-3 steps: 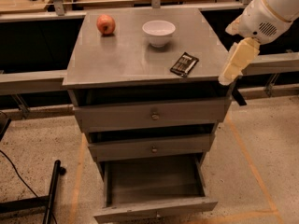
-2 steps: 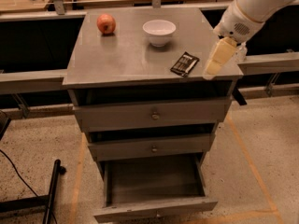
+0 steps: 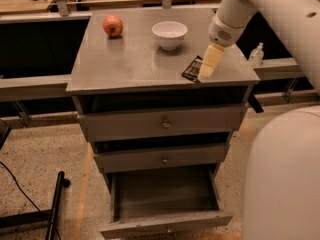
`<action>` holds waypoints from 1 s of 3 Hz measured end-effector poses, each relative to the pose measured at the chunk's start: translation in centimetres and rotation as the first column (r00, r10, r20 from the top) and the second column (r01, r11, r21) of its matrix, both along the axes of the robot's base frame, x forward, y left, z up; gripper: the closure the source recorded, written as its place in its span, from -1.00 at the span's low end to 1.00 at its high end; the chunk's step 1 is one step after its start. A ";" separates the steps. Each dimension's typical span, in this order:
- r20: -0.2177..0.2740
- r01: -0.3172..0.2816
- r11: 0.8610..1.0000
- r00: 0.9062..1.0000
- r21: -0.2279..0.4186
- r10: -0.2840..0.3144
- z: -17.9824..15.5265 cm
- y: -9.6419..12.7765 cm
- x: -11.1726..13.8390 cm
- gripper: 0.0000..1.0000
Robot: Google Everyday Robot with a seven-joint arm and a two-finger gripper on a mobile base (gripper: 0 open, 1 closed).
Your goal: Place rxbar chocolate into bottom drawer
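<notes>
At the foot of the grey metal cabinet [image 3: 150, 64], nearest the camera, the bottom drawer [image 3: 165, 196], a shallow grey tray with a plain front panel, stands pulled out. Nothing can be made out on its floor. To its right, the robot's rounded white body [image 3: 282, 184] fills the lower right of the view. A black stand [image 3: 54, 211] lies on the speckled floor to the left.

Above the open tray, the middle drawer [image 3: 162, 159] and the top drawer [image 3: 162, 124], each a grey panel with a round knob, are shut.

On the cabinet top, the rxbar chocolate [image 3: 191, 69], a small flat bar in a shiny black wrapper, lies flat near the front right corner, just behind the front edge. The cream-coloured gripper [image 3: 204, 75] points down and reaches over the right-hand part of the bar. Its tip overlaps the wrapper in the view, but contact cannot be confirmed. Whether the gripper is open, closed or clamped on the bar cannot be told. The white arm [image 3: 260, 4] rises from it toward the upper right.

Farther back, a white round bowl [image 3: 169, 34] sits upright near the middle of the rear edge, well apart from the bar. A red apple [image 3: 113, 26] rests near the rear left corner. Beyond the right edge, a small clear bottle [image 3: 256, 54] stands on a lower ledge.
</notes>
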State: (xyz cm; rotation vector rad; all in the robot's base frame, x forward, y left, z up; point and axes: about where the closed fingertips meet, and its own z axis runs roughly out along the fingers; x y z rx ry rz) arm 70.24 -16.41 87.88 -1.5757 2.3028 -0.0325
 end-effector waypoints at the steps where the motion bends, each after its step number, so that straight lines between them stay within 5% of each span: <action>1: -0.027 -0.007 1.000 1.000 -0.021 0.007 -1.6 1.0 1.7 -1.00; 2: -0.054 -0.026 0.999 0.998 -0.028 0.025 -3.0 2.3 2.7 -0.92; 3: -0.080 -0.030 0.999 0.996 -0.021 0.028 -4.2 3.0 3.2 -0.59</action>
